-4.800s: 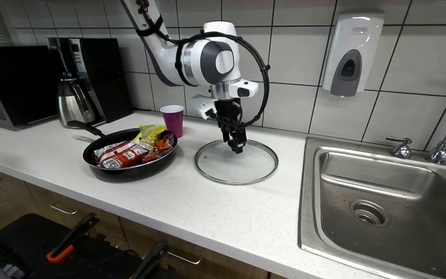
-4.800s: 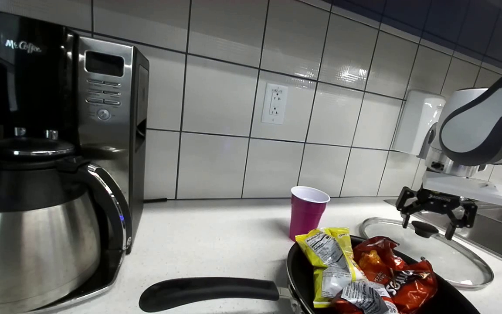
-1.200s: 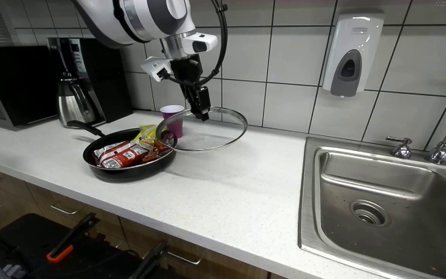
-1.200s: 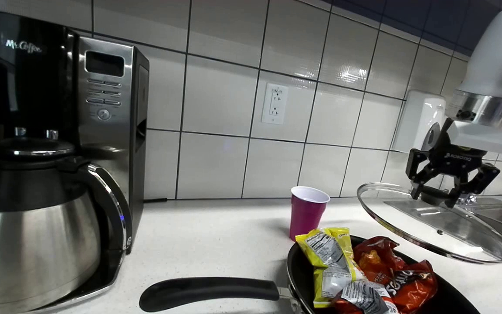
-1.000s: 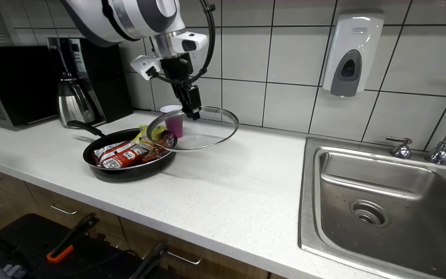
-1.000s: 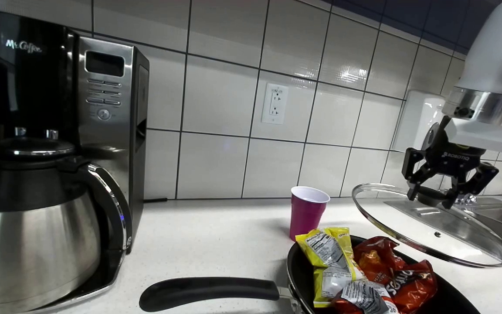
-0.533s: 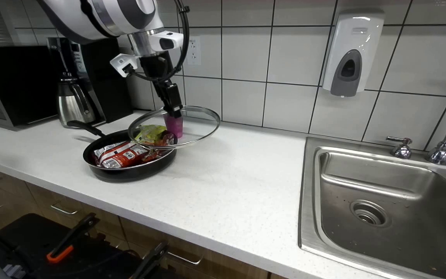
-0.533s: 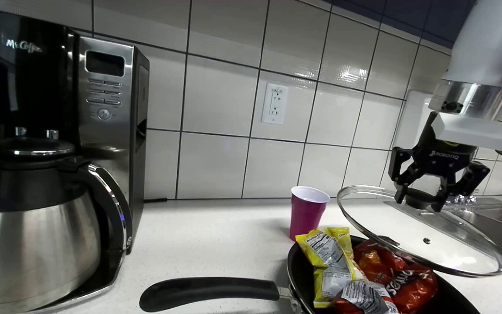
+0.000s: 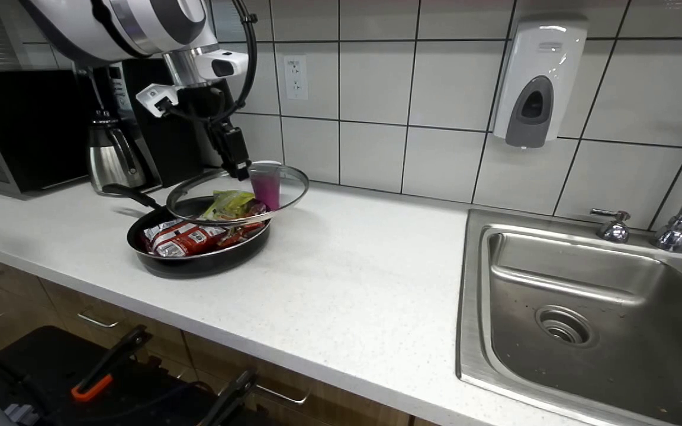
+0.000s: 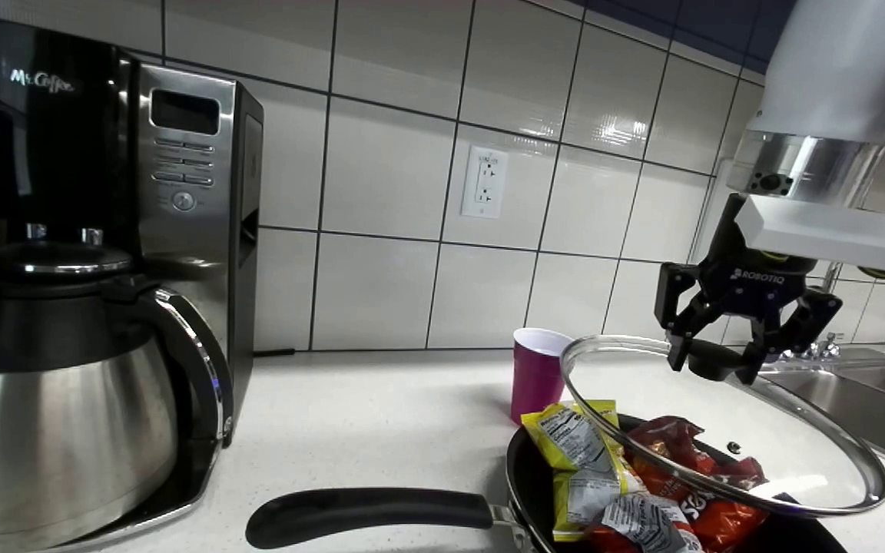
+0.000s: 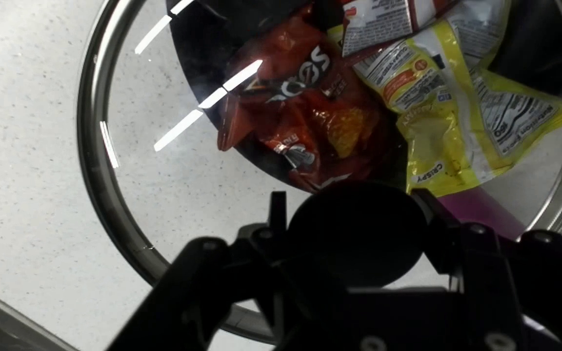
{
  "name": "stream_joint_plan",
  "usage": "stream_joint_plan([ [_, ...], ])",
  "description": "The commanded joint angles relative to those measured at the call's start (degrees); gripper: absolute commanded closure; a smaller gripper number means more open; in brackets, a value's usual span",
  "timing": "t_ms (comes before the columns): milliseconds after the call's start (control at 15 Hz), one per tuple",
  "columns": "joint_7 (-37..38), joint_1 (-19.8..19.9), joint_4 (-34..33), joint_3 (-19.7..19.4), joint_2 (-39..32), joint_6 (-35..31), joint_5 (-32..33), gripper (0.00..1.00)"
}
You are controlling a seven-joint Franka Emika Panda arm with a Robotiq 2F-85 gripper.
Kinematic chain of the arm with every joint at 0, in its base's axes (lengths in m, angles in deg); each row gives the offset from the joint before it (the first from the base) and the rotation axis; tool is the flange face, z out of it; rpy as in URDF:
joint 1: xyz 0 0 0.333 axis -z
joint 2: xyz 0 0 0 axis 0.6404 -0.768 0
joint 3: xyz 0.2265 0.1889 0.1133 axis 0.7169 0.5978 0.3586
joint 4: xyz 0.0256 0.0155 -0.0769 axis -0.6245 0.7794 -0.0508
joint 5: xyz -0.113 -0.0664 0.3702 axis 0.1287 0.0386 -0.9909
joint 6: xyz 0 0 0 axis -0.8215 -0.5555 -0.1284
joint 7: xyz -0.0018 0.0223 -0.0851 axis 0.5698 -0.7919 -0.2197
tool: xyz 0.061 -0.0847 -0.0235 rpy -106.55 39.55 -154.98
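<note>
My gripper [image 10: 714, 365] is shut around the black knob [image 11: 359, 234] of a round glass lid [image 10: 788, 442], one finger on each side. The lid hangs tilted in the air, partly over a black frying pan [image 9: 199, 263]. Several snack bags lie in the pan: a yellow bag [image 10: 581, 461] and red bags [image 9: 187, 239] among them. Through the glass, the wrist view shows a red bag [image 11: 305, 97] and a yellow bag [image 11: 442, 126]. Beside the pan stands a magenta cup [image 10: 536, 376], partly behind the lid in both exterior views.
A coffee maker [image 10: 189, 253] with a steel carafe [image 10: 66, 430] stands past the pan handle [image 10: 369, 518]. On the opposite side is a steel sink [image 9: 471, 331], with a soap dispenser [image 9: 539, 83] on the tiled wall above. The white counter [image 9: 347, 284] lies between.
Earlier the lid lay on the counter with the gripper above it. It has since been gripped by its knob, lifted and carried across to partly over the pan. Pan, bags and cup have stayed put.
</note>
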Motion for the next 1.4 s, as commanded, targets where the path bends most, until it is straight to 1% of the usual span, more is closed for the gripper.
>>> stream_joint_plan([
  [0,2.5,-1.2,-2.2,2.1,0.9,3.5,0.7,0.61],
  [400,3.3,-3.2,-3.9,3.8,-1.1,6.0,0.9,0.61],
  [800,3.4,-5.1,-6.1,3.9,-4.5,7.4,0.7,0.61],
  [1333,3.0,-7.4,-7.4,3.4,-7.8,7.4,-0.1,0.61],
])
